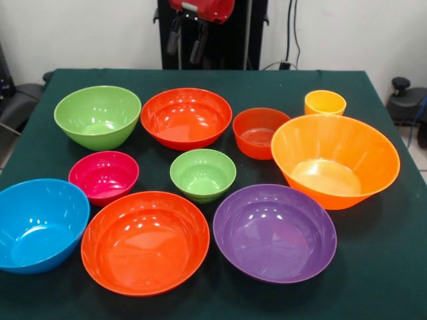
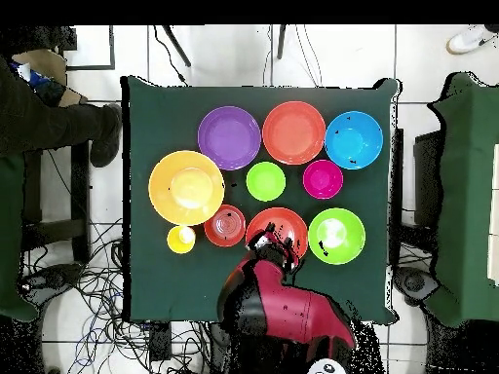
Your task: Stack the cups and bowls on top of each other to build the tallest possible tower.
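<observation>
While nothing is stacked yet, every bowl sits alone on the green table, and the picture reads from biggest to smallest. At right centre of the front view the large orange bowl sits upright, its rim close to the table's right edge. Along the bottom lie the wide red-orange bowl, the purple bowl and the blue bowl, the blue one reaching the picture's left edge. In the upper row stand the big lime green bowl and a second red-orange bowl. Smaller ones fill the middle: the magenta bowl, the small lime green bowl and the small red-orange bowl, which nearly touches the large orange bowl. Smallest, the yellow-orange cup stands upright at upper right, just beside the orange bowl's rim. Open cloth shows mainly in a strip along the top edge and in the lower right corner; gaps between bowls are narrow. The gripper hangs at top centre, above the upper red-orange bowl, its two dark fingers spread apart and holding nothing. In the overhead view the red arm reaches up from the bottom.
</observation>
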Tool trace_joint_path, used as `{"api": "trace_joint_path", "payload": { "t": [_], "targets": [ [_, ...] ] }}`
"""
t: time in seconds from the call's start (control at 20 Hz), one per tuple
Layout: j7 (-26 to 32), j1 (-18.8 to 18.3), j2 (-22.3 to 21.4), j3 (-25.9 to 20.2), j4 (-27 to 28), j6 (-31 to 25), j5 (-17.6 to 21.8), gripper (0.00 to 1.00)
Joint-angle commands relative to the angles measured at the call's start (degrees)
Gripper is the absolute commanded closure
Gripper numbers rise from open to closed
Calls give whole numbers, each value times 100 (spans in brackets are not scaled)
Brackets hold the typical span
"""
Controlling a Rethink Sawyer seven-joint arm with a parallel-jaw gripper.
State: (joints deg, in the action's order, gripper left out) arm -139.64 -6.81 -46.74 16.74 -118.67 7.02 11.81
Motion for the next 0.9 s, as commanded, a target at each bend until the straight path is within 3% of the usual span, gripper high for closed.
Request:
{"api": "trace_joint_path", "payload": {
  "t": [0.05,0.2,0.4,0.55,0.8,0.9],
  "targets": [
    [-98,-89,123,-595,-276,-736,275,0],
    [-26,-163,123,-666,-219,-853,283,0],
    [-3,113,209,-307,-140,-837,273,0],
    [105,47,201,-331,-90,-983,316,0],
    [193,281,421,15,387,-1229,215,0],
    [311,280,378,4,650,-1609,166,0]
  ]
}}
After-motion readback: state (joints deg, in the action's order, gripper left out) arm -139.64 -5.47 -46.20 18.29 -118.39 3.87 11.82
